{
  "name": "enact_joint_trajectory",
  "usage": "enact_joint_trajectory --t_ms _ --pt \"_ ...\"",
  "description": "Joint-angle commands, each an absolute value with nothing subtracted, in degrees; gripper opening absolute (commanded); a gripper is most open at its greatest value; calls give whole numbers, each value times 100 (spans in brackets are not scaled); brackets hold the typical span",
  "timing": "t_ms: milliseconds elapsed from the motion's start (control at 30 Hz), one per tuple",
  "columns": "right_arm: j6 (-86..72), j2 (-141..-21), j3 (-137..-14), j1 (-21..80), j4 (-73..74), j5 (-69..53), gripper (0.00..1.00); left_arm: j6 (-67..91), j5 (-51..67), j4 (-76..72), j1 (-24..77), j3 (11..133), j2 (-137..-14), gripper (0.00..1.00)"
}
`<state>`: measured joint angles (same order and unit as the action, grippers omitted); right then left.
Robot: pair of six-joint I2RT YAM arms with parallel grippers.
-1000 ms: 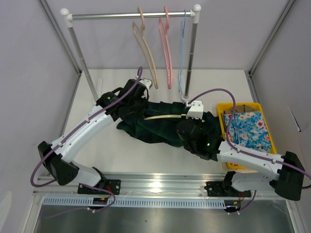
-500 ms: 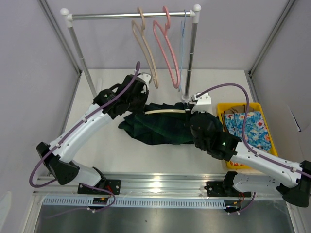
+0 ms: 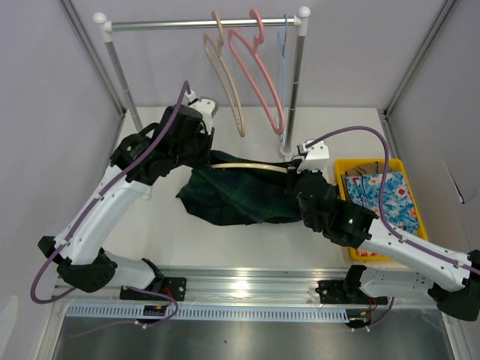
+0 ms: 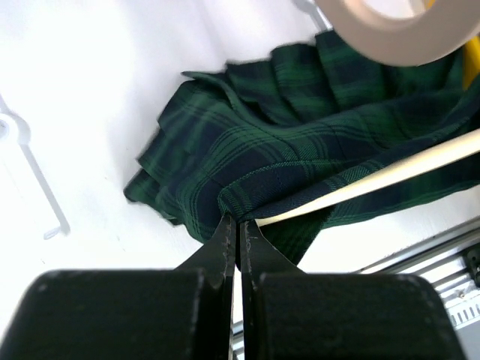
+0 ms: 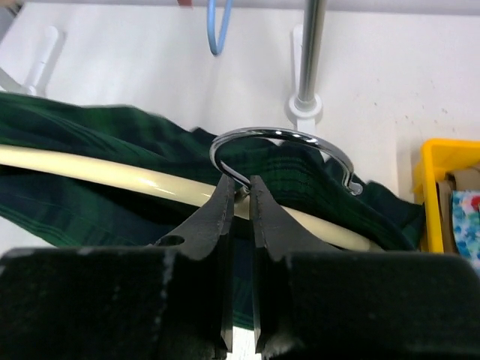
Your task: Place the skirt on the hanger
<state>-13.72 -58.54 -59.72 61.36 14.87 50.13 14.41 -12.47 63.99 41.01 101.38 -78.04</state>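
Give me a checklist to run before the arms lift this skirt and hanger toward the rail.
1. Left jaws shut on skirt edge: ok.
2. Right jaws shut at hanger hook base: ok.
3. Skirt draped securely over hanger: cannot tell.
4. Bare stretch of rail left of tan hanger: ok.
5. Skirt fully off table: cannot tell.

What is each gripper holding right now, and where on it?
The right gripper pinches the hanger at the base of its metal hook; the left gripper pinches the skirt edge by the hanger's end.
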Motion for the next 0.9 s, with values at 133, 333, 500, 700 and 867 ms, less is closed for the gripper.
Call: enact_joint_trajectory --t_ms 133,333,500,700,867 --pt "-1046 -5643 -5388 5941 1784 6097 0 1266 -1556 6495 3938 10845 -7576 0" --pt "-792 -5677 -5352 6002 1732 6319 0 1248 -1266 6548 3920 11119 -7822 0" --pt "-756 -5959 -5704 6222 1451 6013 0 1362 -1090 6180 4051 10600 -7866 0" --pt "-931 -5924 -5959 6258 1204 5380 0 1389 -1011 5872 4140 9976 -7937 0" --pt "-949 -5818 -6362 6258 1292 5072 0 1406 -923 5608 4157 9440 -7919 0"
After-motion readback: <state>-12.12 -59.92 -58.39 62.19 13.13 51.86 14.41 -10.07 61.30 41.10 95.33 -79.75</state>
